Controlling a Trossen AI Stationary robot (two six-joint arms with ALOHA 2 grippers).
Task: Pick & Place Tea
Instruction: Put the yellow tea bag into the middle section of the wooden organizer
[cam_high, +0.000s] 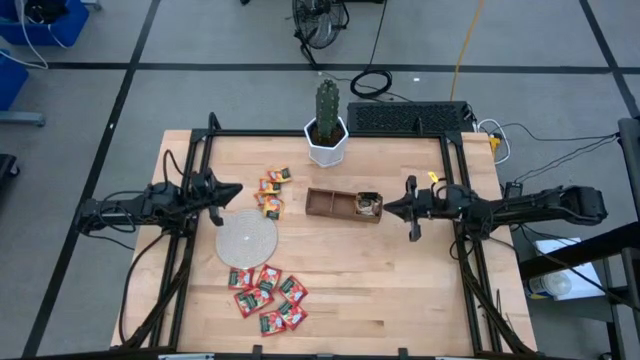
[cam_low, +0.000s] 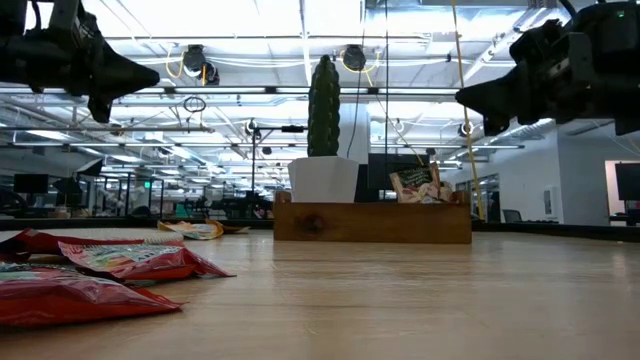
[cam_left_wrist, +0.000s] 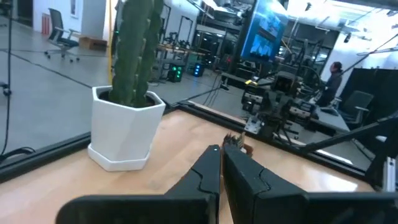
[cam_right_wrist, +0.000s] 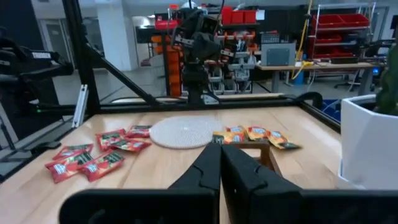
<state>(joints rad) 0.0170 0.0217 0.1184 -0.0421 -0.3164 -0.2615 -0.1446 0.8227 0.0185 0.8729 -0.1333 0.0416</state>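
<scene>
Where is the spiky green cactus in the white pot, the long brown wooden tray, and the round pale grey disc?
Green cactus in white pot (cam_high: 327, 104), high view, on the cactus stem.
Long brown wooden tray (cam_high: 325, 203), high view, on its left compartment.
Round pale grey disc (cam_high: 247, 239), high view, on its middle.

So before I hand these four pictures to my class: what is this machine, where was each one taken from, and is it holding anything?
It is a robot with two dark arms at a wooden table. One picture looks straight down, one looks level across the tabletop, and two come from cameras on the wrists. The left hand and right hand hang above the table, both shut and empty. On the table lie red tea sachets, orange ones, a round grey disc, a brown tray with one whitish sachet in its end compartment, and a potted cactus.
</scene>
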